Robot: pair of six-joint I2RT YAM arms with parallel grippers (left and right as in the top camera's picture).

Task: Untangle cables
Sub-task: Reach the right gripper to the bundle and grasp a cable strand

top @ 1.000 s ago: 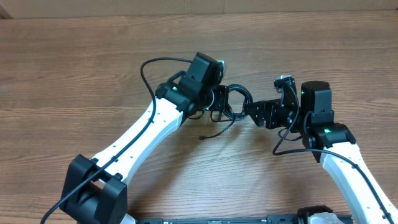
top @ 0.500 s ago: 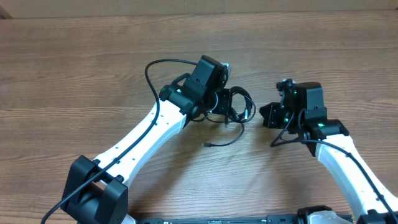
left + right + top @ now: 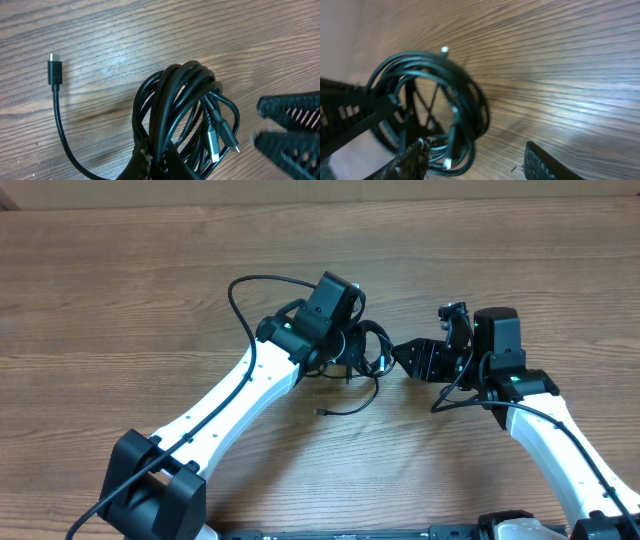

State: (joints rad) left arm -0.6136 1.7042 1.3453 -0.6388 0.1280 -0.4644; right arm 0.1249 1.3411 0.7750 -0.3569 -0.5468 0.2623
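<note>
The cables (image 3: 372, 352) are a bundle of thin black cords looped together at the table's middle. My left gripper (image 3: 352, 350) is shut on the bundle (image 3: 177, 107) at its lower end and holds the coil up. One loose end with a small plug (image 3: 54, 71) hangs above the wood; it also shows in the overhead view (image 3: 321, 411). Two more plugs (image 3: 220, 142) hang inside the coil. My right gripper (image 3: 405, 358) is open, its fingers right beside the coil (image 3: 430, 107). In the right wrist view its jaws (image 3: 477, 160) are wide apart with part of the coil between them.
The wooden table (image 3: 120, 300) runs in all directions around the arms. Thick black arm cables arc above the left arm (image 3: 260, 282) and beside the right arm (image 3: 455, 395). The arm bases sit at the front edge.
My right gripper drew back to the right, then came back left to the coil. The left gripper with the bundle shifted slightly, and the loose plug end moved a little left.
</note>
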